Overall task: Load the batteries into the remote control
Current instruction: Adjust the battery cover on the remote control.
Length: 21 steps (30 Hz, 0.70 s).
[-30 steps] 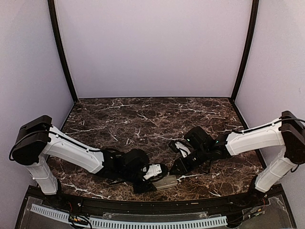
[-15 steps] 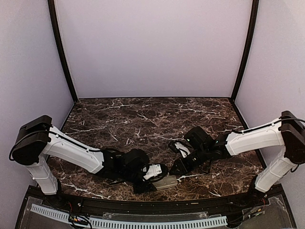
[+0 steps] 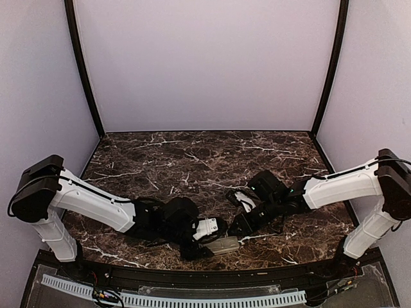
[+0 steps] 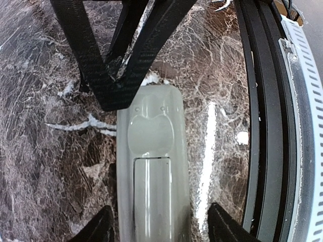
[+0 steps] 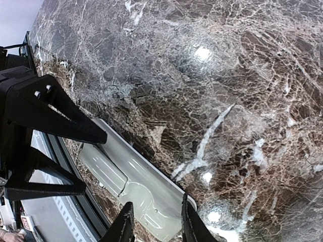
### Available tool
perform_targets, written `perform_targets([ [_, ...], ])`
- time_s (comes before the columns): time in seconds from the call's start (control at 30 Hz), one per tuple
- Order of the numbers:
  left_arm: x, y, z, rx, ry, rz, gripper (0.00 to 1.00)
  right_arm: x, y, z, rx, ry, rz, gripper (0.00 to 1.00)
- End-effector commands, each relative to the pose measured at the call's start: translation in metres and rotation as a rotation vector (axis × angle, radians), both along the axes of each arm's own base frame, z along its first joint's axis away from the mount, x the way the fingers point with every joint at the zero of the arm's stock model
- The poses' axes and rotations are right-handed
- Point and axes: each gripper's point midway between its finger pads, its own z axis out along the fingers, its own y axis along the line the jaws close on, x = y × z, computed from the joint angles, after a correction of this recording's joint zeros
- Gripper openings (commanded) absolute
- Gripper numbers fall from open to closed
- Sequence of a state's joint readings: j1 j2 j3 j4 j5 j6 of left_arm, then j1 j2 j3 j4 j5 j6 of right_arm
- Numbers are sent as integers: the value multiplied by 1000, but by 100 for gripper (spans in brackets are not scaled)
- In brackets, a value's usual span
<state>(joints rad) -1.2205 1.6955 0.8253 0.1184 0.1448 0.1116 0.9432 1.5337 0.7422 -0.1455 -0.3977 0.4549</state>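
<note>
The remote control [image 4: 151, 166] lies back up on the marble table near the front edge, with its greyish back panel closed. It also shows in the right wrist view [image 5: 128, 179] and in the top view [image 3: 223, 245]. My left gripper [image 4: 160, 229] is open, with one jaw on each side of the remote's end and a gap on the right side. My right gripper [image 5: 155, 224] is open with a narrow gap, its tips over the remote's other end. In the top view the left gripper [image 3: 207, 246] and the right gripper [image 3: 236, 232] face each other across the remote. No batteries are in view.
The table's black front rim [image 4: 262, 126] and a white slotted rail [image 4: 305, 101] run close beside the remote. Marble table top [image 3: 192, 160] stretches back to the pale walls.
My left arm has shifted slightly to the left. The remote and my right arm have hardly moved.
</note>
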Motion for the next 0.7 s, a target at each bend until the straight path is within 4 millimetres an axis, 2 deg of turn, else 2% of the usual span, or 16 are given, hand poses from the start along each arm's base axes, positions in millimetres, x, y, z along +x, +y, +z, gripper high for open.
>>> perform_targets([
  [0.0,-1,7,8,-22,19,-3,60,6,8,6,28,-17,8,30],
  [0.2,2,10,2,-2,26,8,55,6,8,6,32,-18,10,29],
  [0.27,4,10,0,4,30,17,46,5,8,6,31,-17,12,29],
  [0.37,2,9,-1,3,43,15,42,5,8,5,30,-16,13,29],
  [0.67,-5,11,-5,12,83,-4,41,5,9,4,30,-16,15,29],
])
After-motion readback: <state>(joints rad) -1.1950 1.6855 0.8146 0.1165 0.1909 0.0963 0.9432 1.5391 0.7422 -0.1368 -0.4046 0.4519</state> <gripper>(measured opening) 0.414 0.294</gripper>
